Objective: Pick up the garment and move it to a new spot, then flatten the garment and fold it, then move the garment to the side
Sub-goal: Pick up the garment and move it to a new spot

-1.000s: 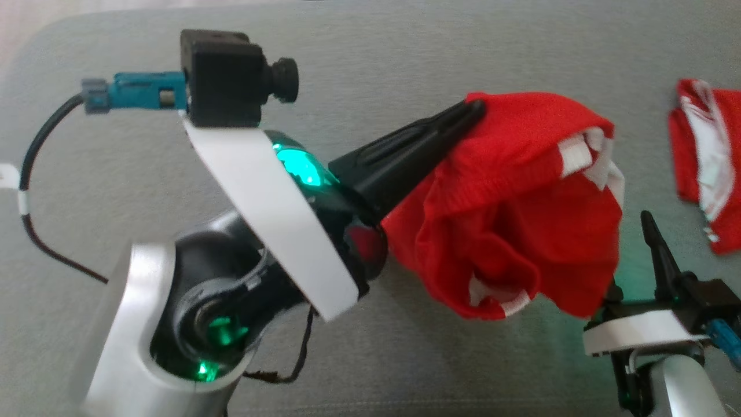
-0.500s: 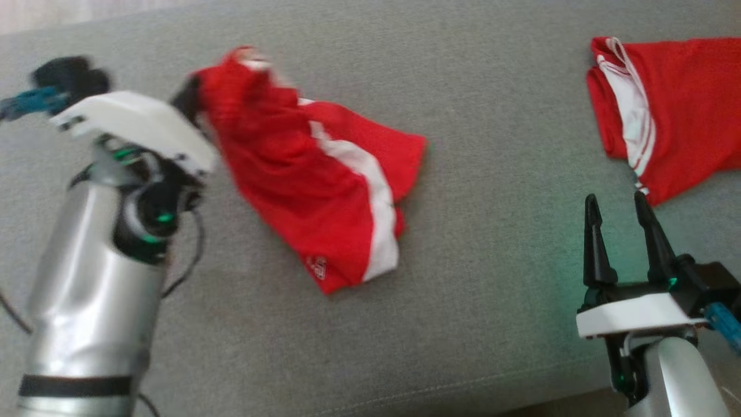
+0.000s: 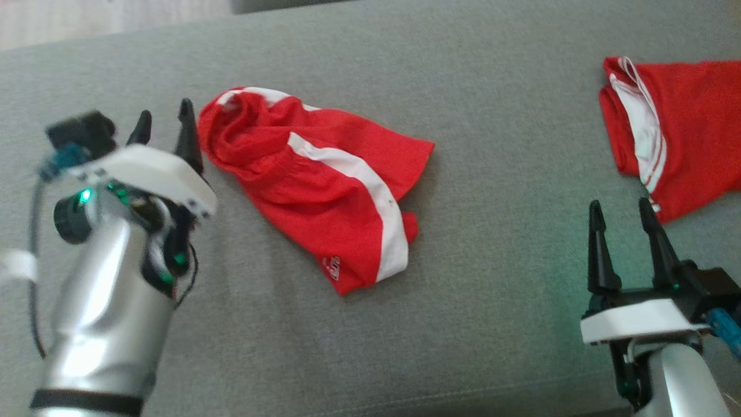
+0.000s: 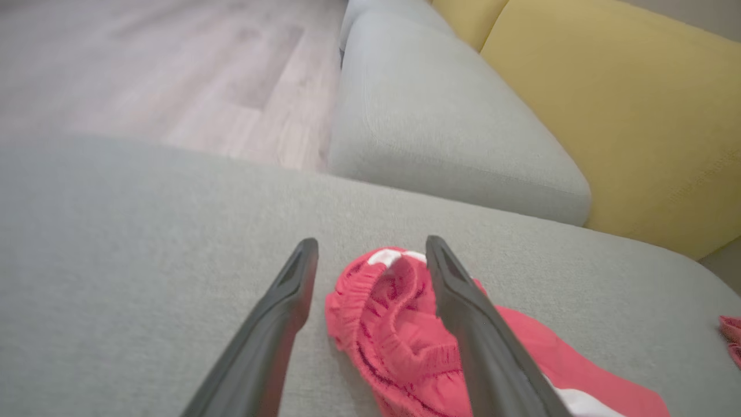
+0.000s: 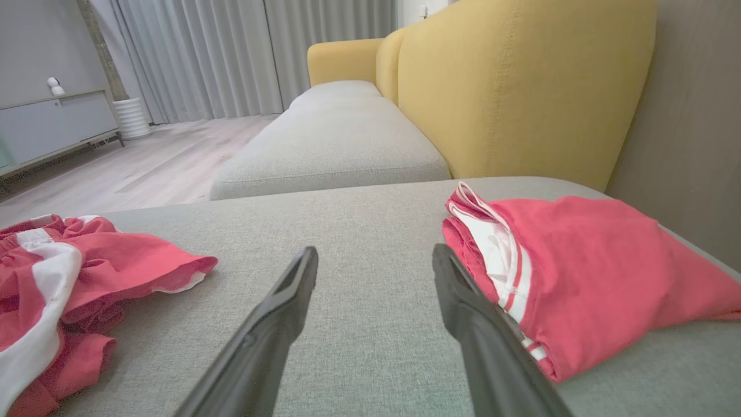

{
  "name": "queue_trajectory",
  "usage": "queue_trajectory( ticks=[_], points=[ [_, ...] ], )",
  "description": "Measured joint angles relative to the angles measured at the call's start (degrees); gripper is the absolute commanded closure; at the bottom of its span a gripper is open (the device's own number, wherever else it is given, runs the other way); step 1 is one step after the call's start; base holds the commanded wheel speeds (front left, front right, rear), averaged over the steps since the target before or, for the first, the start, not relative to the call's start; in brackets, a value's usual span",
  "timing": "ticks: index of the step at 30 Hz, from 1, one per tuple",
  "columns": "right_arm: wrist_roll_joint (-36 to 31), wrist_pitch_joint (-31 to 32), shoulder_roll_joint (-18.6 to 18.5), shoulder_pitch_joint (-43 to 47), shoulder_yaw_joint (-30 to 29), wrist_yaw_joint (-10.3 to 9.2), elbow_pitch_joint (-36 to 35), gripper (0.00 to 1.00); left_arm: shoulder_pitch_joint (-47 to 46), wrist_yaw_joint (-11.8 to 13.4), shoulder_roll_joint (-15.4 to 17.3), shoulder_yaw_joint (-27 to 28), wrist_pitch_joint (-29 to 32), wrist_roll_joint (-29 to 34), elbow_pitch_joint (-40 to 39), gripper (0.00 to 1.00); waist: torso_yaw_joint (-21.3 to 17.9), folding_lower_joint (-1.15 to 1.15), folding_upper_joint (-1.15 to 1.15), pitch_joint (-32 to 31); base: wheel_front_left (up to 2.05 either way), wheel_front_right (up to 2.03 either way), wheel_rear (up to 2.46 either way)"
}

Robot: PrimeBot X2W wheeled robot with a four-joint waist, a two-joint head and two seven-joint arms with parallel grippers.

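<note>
My left gripper point(image 3: 164, 123) stands open and empty, just beside the bunched end of the garment point(image 3: 330, 185). Its length slants toward my right gripper point(image 3: 620, 213), which is open too but well apart.

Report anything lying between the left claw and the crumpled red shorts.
Nothing visible does. The open left claw sits right beside the bunched waistband end of the crumpled red shorts with a white stripe, over bare grey sofa cushion. The folded red garment lies well off, near the right claw.
</note>
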Motion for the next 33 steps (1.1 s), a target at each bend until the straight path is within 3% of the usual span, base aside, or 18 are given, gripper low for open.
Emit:
queue_trajectory(
  ticks=[7,13,20,24,33],
  points=[
    [-3.44,0.0,0.02,3.15,-2.43,0.0,-2.15,0.0,9.32,1.71,0.64,-4.92,-10.09,7.51,-7.2,0.0,3.05,0.0,0.0,-3.46,0.0,0.0,0.0],
    [-4.55,-0.01,0.07,5.19,-5.08,0.0,-3.09,0.0,21.6,4.46,0.36,-5.49,-12.79,8.22,-14.02,0.0,6.8,0.0,0.0,-6.03,0.0,0.0,0.0],
    [-4.72,0.0,0.12,8.12,-6.61,0.0,-2.97,0.0,30.33,5.13,1.57,-6.9,-13.92,13.54,-17.57,0.0,11.52,0.0,0.0,-8.6,0.0,0.0,0.0],
    [-4.65,-0.01,0.14,9.26,-6.68,0.0,-2.42,0.0,34.24,5.03,1.55,-5.27,-13.96,16.67,-19.6,0.0,13.28,0.0,0.0,-10.08,0.0,0.0,0.0],
    [-2.81,0.0,0.2,10.43,-4.89,0.0,0.43,0.0,37.0,-0.01,-1.31,-0.43,-13.96,22.37,-21.26,0.0,13.52,0.0,0.0,-11.42,0.0,0.0,0.0]
  ],
)
